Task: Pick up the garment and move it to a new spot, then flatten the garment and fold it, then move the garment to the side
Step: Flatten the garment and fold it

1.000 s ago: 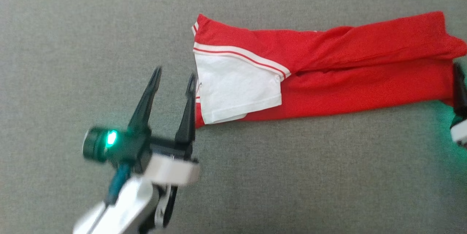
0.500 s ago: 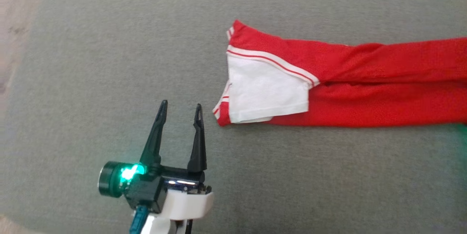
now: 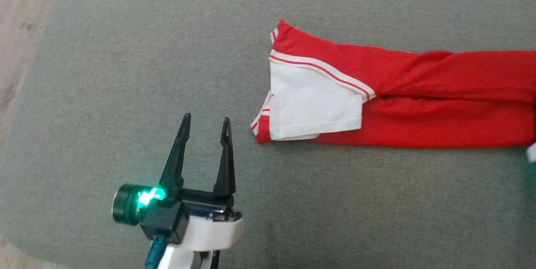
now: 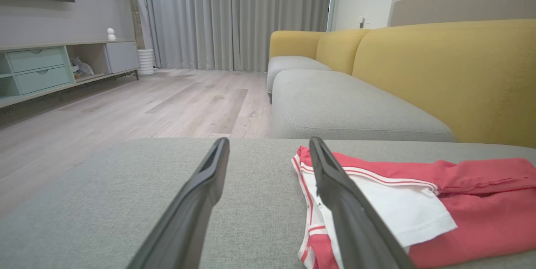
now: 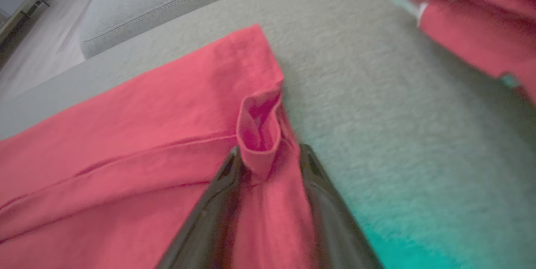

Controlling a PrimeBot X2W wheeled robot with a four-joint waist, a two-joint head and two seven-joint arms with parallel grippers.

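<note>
A: How does the left arm stand?
B: The left gripper (image 3: 206,119) is held over the grey cushion (image 3: 125,72), near and to the left. Its two long dark fingers point away, jaws wide apart with nothing between them. A green light (image 3: 146,197) glows beside its wrist. It is near the garment's left end but not touching it.
A: And the right?
B: The right gripper (image 5: 270,150) is at the garment's right end, with one finger on each side of a raised fold of red cloth. The jaws are closing but only flank that fold, not yet clamping it.
A: What is the garment like?
B: The garment (image 3: 418,105) is a soft red knit lying as a long flat band across the right of the cushion, with one lengthwise crease. At its left end is a white panel (image 3: 312,105) edged with thin stripes. The cushion is a coarse weave.
A: Counts?
B: Two grippers with two fingers each, one garment, one white panel. Another red piece (image 5: 473,21) with a pale edge lies beyond the right gripper; whether it belongs to the garment is unclear.
</note>
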